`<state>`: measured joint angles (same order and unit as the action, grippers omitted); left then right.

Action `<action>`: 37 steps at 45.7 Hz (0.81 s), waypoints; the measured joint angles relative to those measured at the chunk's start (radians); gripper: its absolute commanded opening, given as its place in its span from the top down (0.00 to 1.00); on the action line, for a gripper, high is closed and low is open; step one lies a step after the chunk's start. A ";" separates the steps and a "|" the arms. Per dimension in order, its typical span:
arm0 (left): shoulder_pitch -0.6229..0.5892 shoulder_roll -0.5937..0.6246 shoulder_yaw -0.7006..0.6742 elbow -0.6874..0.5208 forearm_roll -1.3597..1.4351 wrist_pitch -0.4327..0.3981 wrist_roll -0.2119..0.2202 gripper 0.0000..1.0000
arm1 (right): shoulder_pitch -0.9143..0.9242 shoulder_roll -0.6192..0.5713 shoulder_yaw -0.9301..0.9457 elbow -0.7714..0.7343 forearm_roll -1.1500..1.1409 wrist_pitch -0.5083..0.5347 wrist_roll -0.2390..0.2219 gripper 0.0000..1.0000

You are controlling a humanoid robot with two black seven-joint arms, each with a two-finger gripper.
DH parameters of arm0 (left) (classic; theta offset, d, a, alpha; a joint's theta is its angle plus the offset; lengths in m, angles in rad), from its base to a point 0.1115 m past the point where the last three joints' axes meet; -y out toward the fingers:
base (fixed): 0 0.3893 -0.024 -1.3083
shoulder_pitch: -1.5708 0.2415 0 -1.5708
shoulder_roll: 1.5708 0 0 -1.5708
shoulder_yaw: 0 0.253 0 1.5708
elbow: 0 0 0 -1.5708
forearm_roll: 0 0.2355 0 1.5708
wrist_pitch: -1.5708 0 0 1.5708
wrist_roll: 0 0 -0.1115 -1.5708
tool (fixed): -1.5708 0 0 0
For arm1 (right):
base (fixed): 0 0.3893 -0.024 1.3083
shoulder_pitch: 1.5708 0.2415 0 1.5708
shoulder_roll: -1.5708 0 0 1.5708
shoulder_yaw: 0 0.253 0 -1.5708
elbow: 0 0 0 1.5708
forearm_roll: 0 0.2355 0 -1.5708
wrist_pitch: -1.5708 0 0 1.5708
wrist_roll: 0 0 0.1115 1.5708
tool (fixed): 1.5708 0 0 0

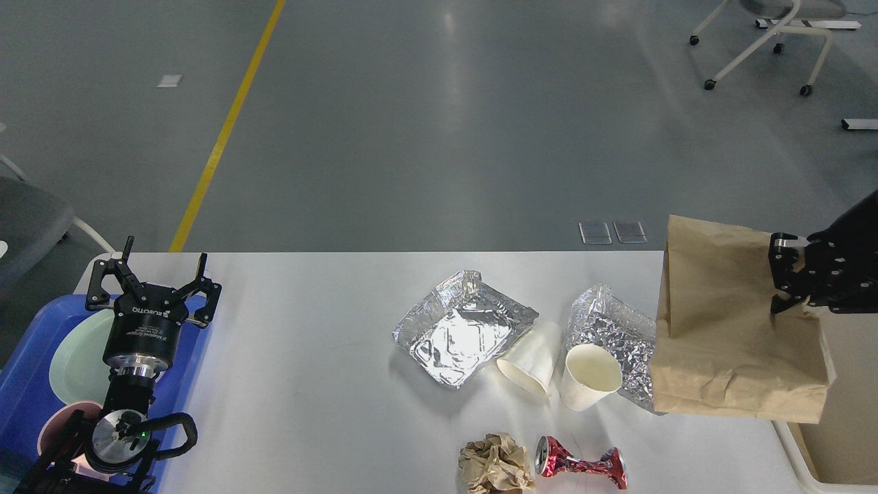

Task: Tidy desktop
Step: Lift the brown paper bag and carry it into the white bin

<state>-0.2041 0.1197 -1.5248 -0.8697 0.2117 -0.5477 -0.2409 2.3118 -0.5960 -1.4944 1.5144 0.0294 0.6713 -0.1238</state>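
My right gripper (782,274) has its fingers clamped on the brown paper bag (727,329), which hangs over the right end of the white desk (309,384) by the cream bin (802,456). My left gripper (152,274) hovers above the blue tray (27,384), fingers spread wide and holding nothing. Foil pouches, two paper cups (555,367), a crumpled paper ball (495,463) and a crushed red can (579,465) lie on the desk.

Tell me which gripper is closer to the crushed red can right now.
Right. The right gripper is up and to the right of the crushed red can, shut on the brown paper bag. The left gripper hangs open over the blue tray, far left across the desktop.
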 measured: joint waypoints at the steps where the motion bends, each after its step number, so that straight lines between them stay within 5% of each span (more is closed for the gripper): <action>1: 0.000 0.000 0.000 0.000 0.000 0.000 0.000 0.04 | -0.006 -0.008 -0.004 -0.009 -0.008 -0.005 -0.001 1.00; 21: 0.000 0.000 0.000 0.000 0.000 0.000 -0.001 0.04 | -0.429 -0.178 0.037 -0.408 -0.023 -0.246 -0.004 1.00; 37: 0.002 0.000 0.000 0.000 0.000 0.000 -0.002 0.04 | -1.031 -0.179 0.387 -0.820 -0.023 -0.509 -0.002 1.00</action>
<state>-0.2024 0.1196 -1.5248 -0.8695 0.2117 -0.5477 -0.2426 1.2810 -0.7753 -1.1074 0.6943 0.0063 0.1623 -0.1262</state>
